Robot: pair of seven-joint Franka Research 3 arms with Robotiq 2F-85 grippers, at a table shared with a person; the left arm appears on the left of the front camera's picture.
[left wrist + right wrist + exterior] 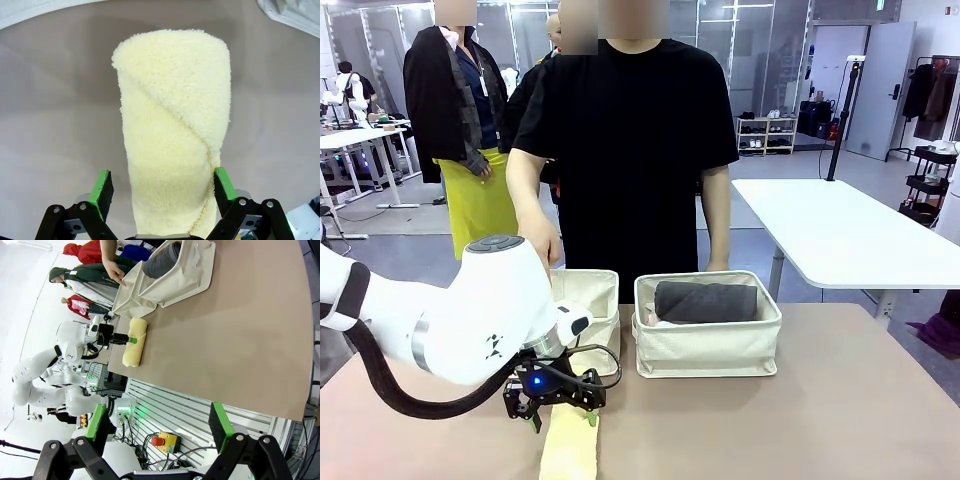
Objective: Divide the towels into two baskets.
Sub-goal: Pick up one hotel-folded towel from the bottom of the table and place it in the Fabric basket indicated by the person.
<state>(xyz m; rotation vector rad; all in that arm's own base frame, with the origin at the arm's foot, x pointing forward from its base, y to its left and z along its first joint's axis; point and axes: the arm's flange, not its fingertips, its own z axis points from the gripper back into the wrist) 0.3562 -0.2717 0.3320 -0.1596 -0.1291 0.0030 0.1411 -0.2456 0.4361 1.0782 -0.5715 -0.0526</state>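
Note:
A pale yellow towel (570, 447) (175, 135) lies on the table near the front edge. My left gripper (558, 405) (163, 182) straddles it, open; one green pad (225, 182) touches the roll and the other pad (102, 187) stands a little off it. The right basket (708, 350) holds a dark grey towel (705, 301), with a pale pinkish bit of cloth (648, 319) at its left end. The left basket (598, 300) is partly hidden behind my left arm. My right gripper (159, 425) hangs open beyond the table's edge, nothing between its fingers.
A person in black stands at the far side, one hand (542, 240) by the left basket's far rim. The right wrist view also takes in the yellow towel (135, 342), both baskets (165, 285) and bare brown tabletop (240, 340). Bare table lies right of the towel.

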